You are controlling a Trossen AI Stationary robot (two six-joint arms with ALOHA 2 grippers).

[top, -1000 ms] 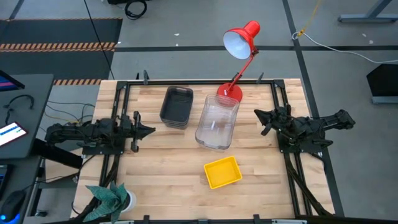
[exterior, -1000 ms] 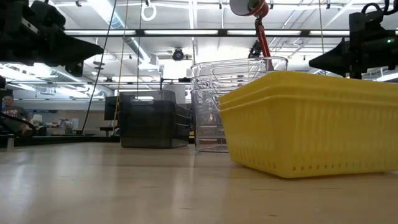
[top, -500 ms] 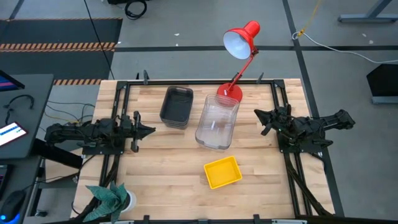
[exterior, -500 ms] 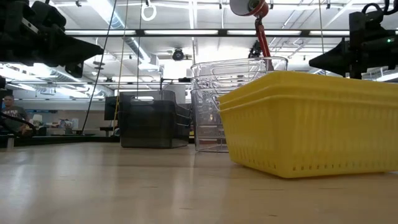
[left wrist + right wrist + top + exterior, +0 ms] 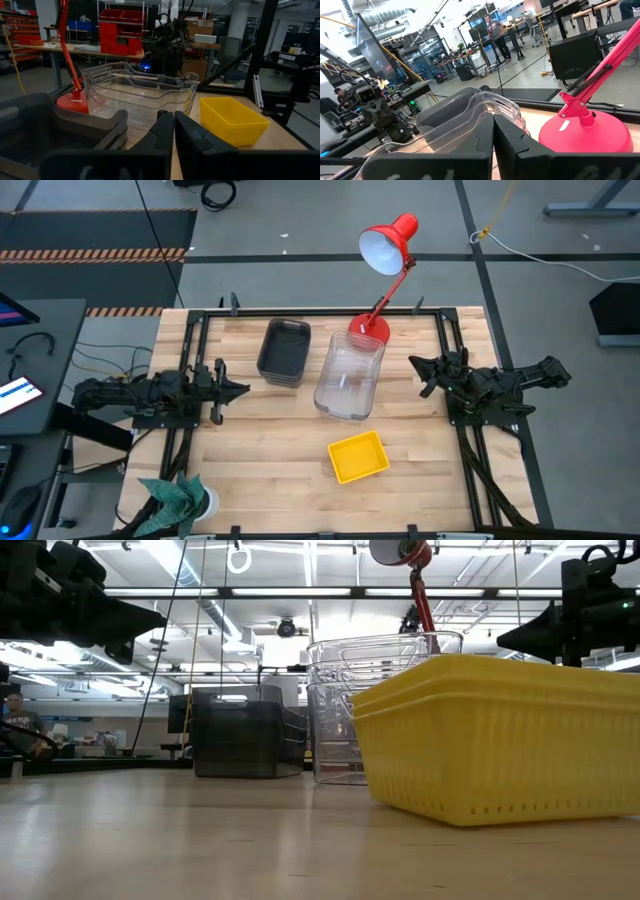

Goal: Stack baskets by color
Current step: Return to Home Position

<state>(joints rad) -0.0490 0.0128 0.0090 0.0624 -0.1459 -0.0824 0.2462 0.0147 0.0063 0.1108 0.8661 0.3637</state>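
Nothing moved in the last second, so sorting looks done: yellow stack (image 5: 358,457) near the worktop (image 5: 260,450) front edge, clear stack (image 5: 350,377) mid-worktop, grey stack (image 5: 284,352) toward the back edge, left gripper (image 5: 243,389) and right gripper (image 5: 413,363) pinched closed, empty, parked at the side edges, centre unobstructed.

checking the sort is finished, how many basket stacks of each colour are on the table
grey basket stack: 1
clear basket stack: 1
yellow basket stack: 1
total: 3 stacks, one per colour; the number of baskets inside each stack cannot be told for sure.
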